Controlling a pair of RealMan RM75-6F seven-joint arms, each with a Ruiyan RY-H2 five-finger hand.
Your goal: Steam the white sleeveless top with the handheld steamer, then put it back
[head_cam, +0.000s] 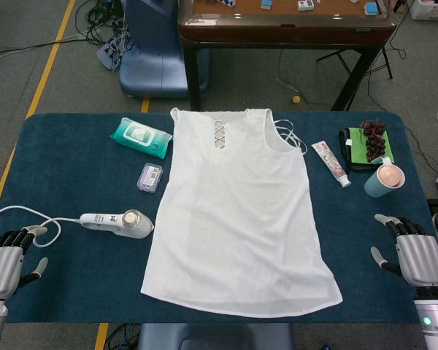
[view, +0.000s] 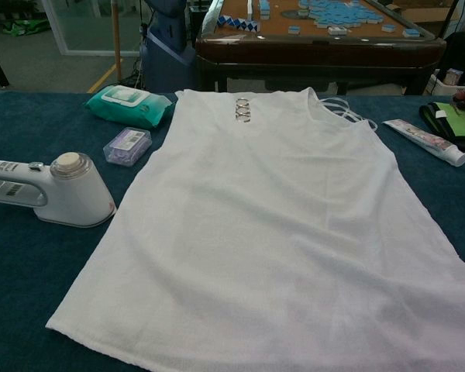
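Teal cup beside green tray

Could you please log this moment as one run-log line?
stage: not started | left hand: open, near steamer cord | right hand: open | handheld steamer: on table, left of white sleeveless top | top: flat

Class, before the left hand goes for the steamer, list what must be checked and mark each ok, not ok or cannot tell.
1. Left hand holds nothing, fingers apart: ok.
2. Right hand holds nothing and lies off the top: ok.
3. Steamer rests on the table left of the top, handle toward the left hand: ok.
4. Top lies spread flat: ok.
5. Cord clear of the top: ok.
6. Steamer filled and switched on: cannot tell.
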